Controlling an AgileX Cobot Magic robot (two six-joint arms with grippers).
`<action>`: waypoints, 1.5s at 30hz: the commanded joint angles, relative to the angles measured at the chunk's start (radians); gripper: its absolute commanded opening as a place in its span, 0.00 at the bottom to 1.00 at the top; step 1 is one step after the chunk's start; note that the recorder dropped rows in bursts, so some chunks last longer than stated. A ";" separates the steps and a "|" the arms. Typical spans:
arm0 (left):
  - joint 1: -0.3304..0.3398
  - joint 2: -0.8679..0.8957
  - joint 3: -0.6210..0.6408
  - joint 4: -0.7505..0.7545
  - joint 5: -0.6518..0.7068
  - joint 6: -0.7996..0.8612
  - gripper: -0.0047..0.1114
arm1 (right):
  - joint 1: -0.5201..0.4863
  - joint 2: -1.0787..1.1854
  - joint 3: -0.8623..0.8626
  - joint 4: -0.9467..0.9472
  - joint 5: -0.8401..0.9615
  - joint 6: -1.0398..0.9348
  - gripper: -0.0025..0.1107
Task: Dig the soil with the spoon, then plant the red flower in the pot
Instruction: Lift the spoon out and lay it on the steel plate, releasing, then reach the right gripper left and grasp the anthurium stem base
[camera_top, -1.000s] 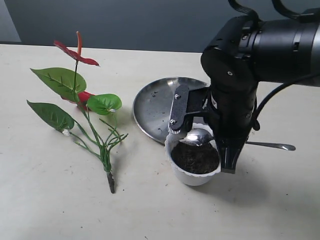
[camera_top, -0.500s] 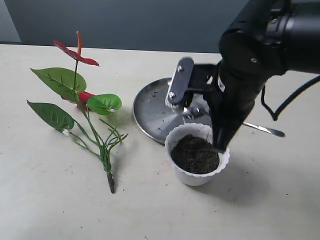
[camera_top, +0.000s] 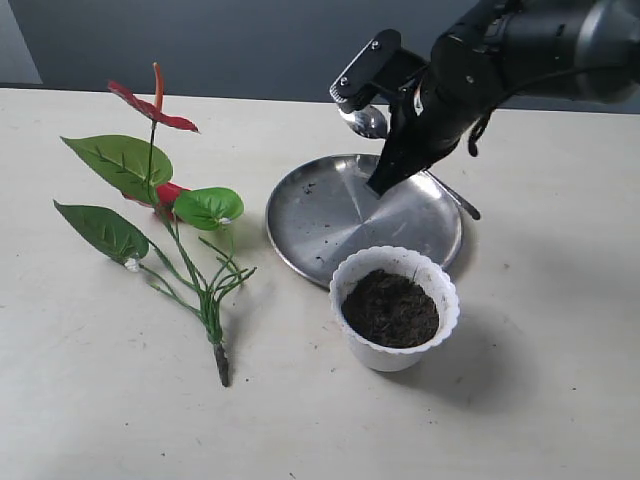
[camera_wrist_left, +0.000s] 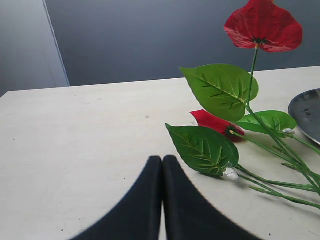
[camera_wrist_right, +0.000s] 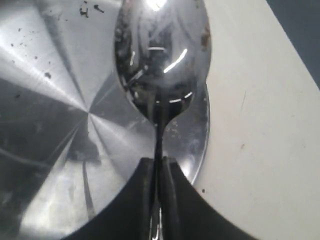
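Observation:
My right gripper (camera_top: 385, 125) (camera_wrist_right: 159, 162) is shut on the spoon (camera_top: 370, 122) (camera_wrist_right: 160, 55) and holds it in the air over the far edge of the steel plate (camera_top: 330, 215) (camera_wrist_right: 55, 125). The spoon's bowl is shiny and holds no soil; its handle sticks out behind the gripper. The white scalloped pot (camera_top: 395, 352) stands in front of the plate, full of dark soil (camera_top: 390, 308). The red flower (camera_top: 160, 195) (camera_wrist_left: 262, 25) lies on the table to the left, stub toward the front. My left gripper (camera_wrist_left: 162, 162) is shut and empty, near the flower's leaves.
A few soil crumbs (camera_wrist_right: 90, 7) speckle the steel plate. The beige table (camera_top: 100, 400) spreads around everything, ending at a dark back wall.
The right gripper has lifted the spoon up and back, from over the pot to above the plate's far side. The pot, soil and flower have not moved.

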 joint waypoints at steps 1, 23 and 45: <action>0.007 -0.001 -0.002 -0.002 -0.009 -0.003 0.05 | -0.008 0.105 -0.107 0.064 -0.016 -0.018 0.02; 0.007 -0.001 -0.002 -0.002 -0.009 -0.003 0.05 | -0.008 0.266 -0.203 0.141 0.045 0.015 0.03; 0.007 -0.001 -0.002 -0.002 -0.009 -0.003 0.05 | 0.025 0.113 -0.355 0.563 0.210 -0.002 0.44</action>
